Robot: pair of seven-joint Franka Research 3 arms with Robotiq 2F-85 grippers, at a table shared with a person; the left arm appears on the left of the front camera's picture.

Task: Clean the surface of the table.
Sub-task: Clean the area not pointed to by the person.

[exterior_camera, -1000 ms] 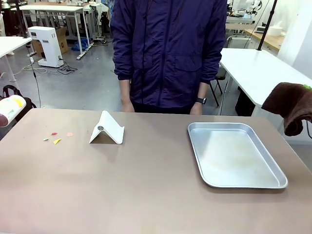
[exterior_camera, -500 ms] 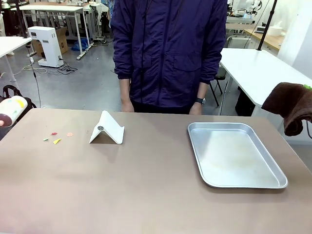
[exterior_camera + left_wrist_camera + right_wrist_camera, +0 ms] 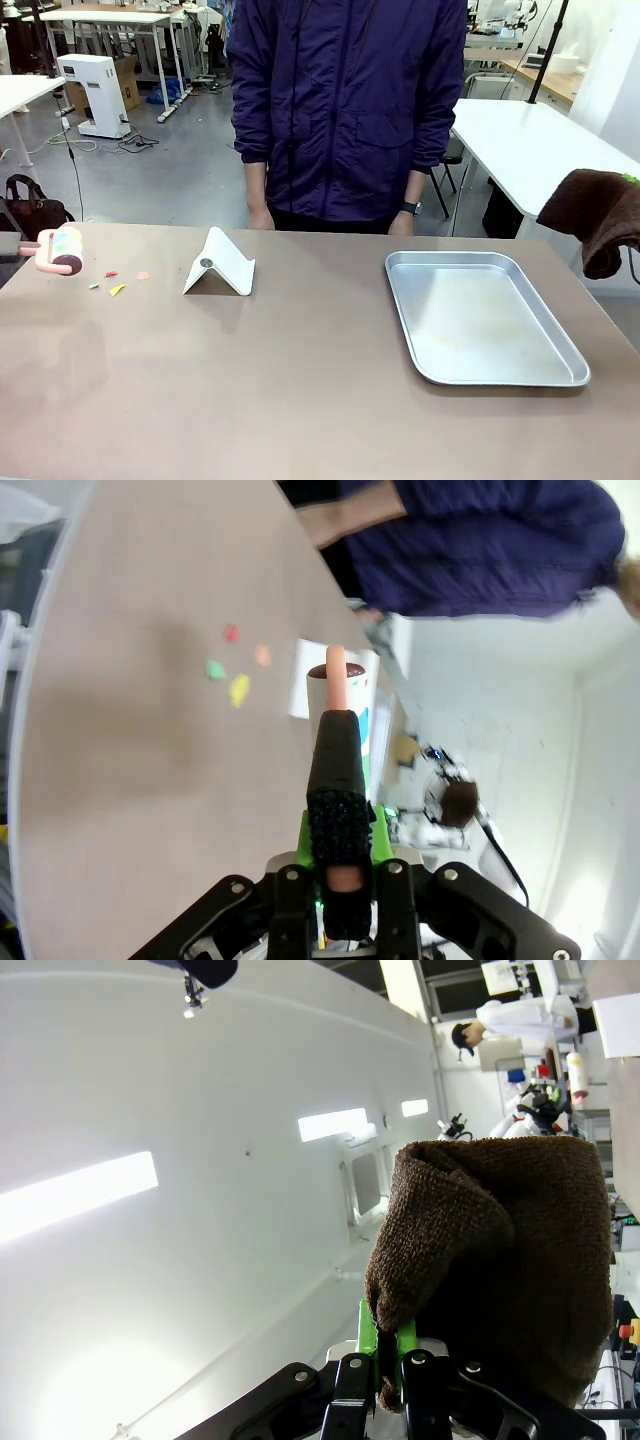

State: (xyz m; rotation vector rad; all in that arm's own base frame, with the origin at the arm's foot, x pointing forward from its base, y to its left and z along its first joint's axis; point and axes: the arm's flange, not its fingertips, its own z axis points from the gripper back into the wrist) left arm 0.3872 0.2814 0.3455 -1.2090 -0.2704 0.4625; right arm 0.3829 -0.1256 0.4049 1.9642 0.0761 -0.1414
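Approach step. My left gripper (image 3: 342,852), clamped on a lint roller (image 3: 60,250), hovers beside coloured scraps (image 3: 117,288) at the left end of the table (image 3: 300,390). Next I should lower it and roll across them. My right gripper (image 3: 392,1358) pinches a brown cloth (image 3: 500,1250).

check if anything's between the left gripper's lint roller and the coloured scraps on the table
Nothing visible. The lint roller in the left gripper is just left of the coloured scraps, with only bare table between them. The white folded stand sits beyond the scraps, toward the metal tray.
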